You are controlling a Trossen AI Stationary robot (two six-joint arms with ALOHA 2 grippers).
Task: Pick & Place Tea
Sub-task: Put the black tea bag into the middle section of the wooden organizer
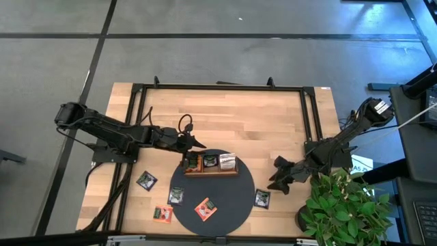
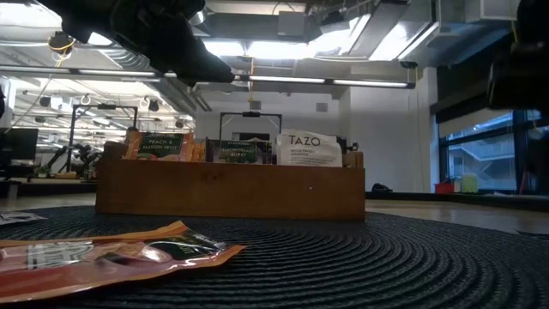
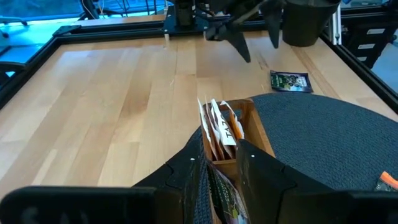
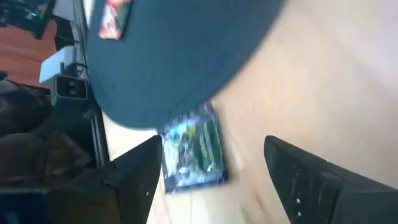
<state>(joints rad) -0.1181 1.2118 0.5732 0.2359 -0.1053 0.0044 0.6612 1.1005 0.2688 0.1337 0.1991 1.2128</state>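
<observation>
The brown wooden tray (image 1: pixel 210 165) stands on the round dark mat (image 1: pixel 225 198) with tea sachets upright in its compartments (image 2: pixel 310 148). Loose tea lies flat around it. Black sachets (image 1: pixel 146 180) (image 1: pixel 176 195) (image 1: pixel 261 199) and orange ones (image 1: pixel 162 214) (image 1: pixel 205 209) are among them. My left gripper (image 1: pixel 194 143) hangs open over the tray's left end (image 3: pixel 224 134), holding nothing. My right gripper (image 1: pixel 274 176) slants down, open wide, just over the wood. A black sachet (image 4: pixel 193 152) lies flat beside the mat's edge between its fingers, untouched.
A potted plant (image 1: pixel 345 205) stands at the table's near right corner, close beside my right arm. Black rails (image 1: pixel 218 87) frame the wooden table top. Bare wood (image 1: pixel 232 119) lies beyond the tray toward the far edge.
</observation>
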